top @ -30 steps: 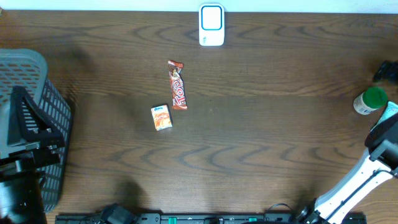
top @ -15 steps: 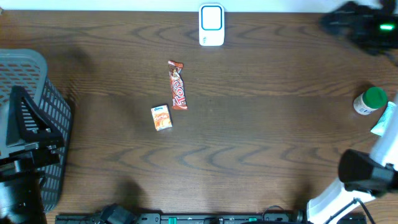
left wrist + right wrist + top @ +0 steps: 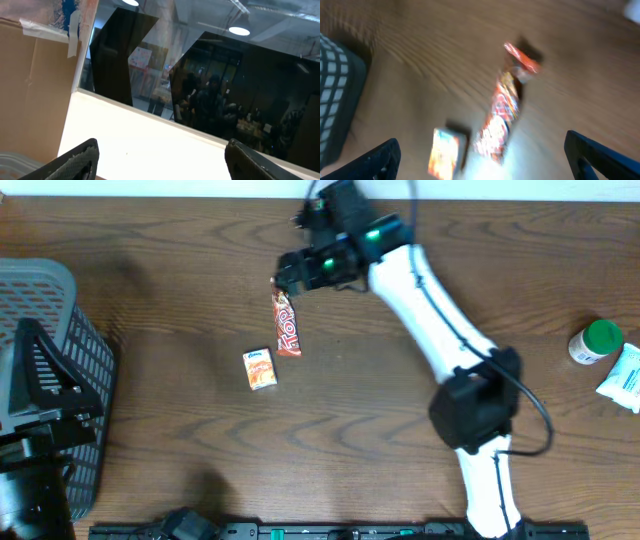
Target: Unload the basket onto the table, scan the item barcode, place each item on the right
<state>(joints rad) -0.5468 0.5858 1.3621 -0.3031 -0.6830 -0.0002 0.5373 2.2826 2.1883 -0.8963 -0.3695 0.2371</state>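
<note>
A red candy bar (image 3: 288, 325) lies lengthwise at the table's middle back, with a small orange box (image 3: 260, 368) just below and left of it. My right arm reaches across the table, and my right gripper (image 3: 290, 277) hovers open above the bar's far end, holding nothing. The right wrist view is blurred; it shows the candy bar (image 3: 502, 112) and the orange box (image 3: 442, 152) between the wide-apart fingers of my right gripper (image 3: 487, 162). My left gripper (image 3: 160, 160) stands open and empty, pointing up at a wall and a dark window.
A grey slatted basket (image 3: 40, 330) stands at the left edge, also seen as the basket (image 3: 335, 95) in the right wrist view. A green-capped bottle (image 3: 595, 342) and a white-blue packet (image 3: 625, 375) lie at the far right.
My right arm has swung from the far right edge across the back of the table to above the candy bar, and now covers the white device at the back. The items and the left arm have not moved.
</note>
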